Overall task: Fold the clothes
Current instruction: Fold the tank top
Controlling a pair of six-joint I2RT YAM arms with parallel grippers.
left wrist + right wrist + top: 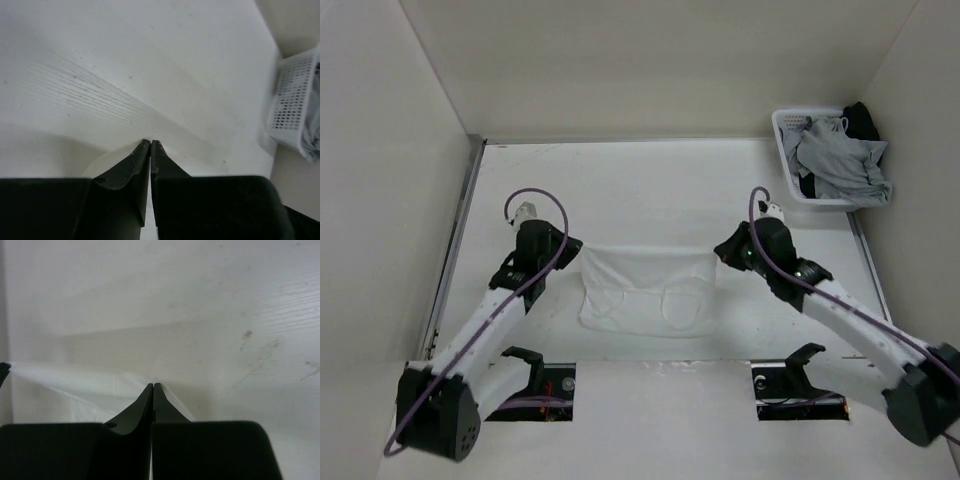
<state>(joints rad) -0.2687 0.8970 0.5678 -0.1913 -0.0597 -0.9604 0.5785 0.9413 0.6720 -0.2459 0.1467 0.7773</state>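
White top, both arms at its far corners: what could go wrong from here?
1. The left gripper and right gripper pinch the white top only at their very tips; the thin fabric may slip on a pull.
2. The edge between them looks taut; spreading apart could yank a corner free.

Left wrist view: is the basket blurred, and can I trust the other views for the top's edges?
Left wrist: yes, basket soft at the right edge. Top external: top nearly blends into the white table, only faint shadows outline it. Right wrist: top's edge bright, slightly washed out, table grain sharp.
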